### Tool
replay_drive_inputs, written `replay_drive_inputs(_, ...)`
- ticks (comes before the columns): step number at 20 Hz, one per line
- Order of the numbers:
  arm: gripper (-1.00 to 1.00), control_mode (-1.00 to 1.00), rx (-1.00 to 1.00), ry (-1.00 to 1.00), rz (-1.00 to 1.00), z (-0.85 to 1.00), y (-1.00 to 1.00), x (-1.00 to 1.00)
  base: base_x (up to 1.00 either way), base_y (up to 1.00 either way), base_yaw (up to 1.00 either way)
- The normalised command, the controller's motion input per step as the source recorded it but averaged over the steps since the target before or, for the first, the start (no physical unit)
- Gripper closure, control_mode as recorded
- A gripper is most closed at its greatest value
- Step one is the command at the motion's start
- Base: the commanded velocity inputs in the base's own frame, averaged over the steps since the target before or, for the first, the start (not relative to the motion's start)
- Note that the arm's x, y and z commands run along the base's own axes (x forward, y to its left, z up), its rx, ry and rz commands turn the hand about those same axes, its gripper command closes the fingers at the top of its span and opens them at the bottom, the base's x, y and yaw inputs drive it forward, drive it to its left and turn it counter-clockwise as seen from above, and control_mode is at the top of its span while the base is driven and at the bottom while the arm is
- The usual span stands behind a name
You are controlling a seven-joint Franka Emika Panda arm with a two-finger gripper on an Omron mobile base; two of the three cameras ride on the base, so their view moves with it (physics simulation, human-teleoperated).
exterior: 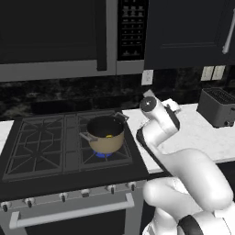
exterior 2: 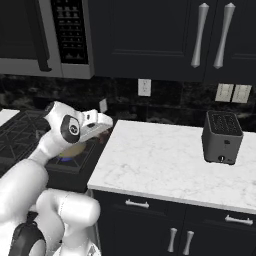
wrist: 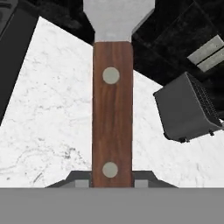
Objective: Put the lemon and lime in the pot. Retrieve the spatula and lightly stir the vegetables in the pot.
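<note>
- The gripper [wrist: 112,183] was closed on the spatula [wrist: 112,109], its 2 finger tips pressing the lower end of the wooden handle at the bottom centre of the hand view.
- The spatula's long axis ran straight up that frame: a brown handle with 2 pale rivets, then the grey metal blade at the top centre. It pointed away from the hand, crosswise to the gripper's own line.
- In the left base view the blade tip showed as a small grey sliver at about the middle of the frame, just above the arm's wrist, over the white counter [exterior: 202,133] right of the stove.
- The pot [exterior: 106,134] sat on the front right burner, centre left of the left base view, with a blue flame under it. It lay to the left of the gripper and slightly lower in the frame, near but apart.
- The lemon [exterior: 109,136] showed as a yellow speck inside the pot's dark interior. Whether the lime was also in there could not be told.
- The toaster [exterior 2: 222,137] stood at the right of the right base view, on the far side from the pot.
- Judged from this, the coming move was a swing left towards the pot, then tipping the blade down into its mouth.
</note>
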Motion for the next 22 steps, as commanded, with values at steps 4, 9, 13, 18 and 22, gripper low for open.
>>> replay_drive_inputs(4,1.00,-1.00,-0.62,0.02,0.42,1.00,0.58,-0.54,0.00,0.00,0.00)
replay_drive_inputs(9,1.00,-1.00,-0.68,0.18,0.34,0.95,0.71,-0.12,0.00,0.00,0.00)
replay_drive_inputs(13,1.00,-1.00,-0.63,0.37,0.23,0.46,0.57,0.21,0.00,0.00,0.00)
replay_drive_inputs(18,1.00,-1.00,-0.57,0.69,0.09,0.01,0.63,0.67,0.00,0.00,0.00)
replay_drive_inputs(22,1.00,-1.00,-0.49,0.57,0.00,-0.01,0.69,0.72,0.00,0.00,0.00)
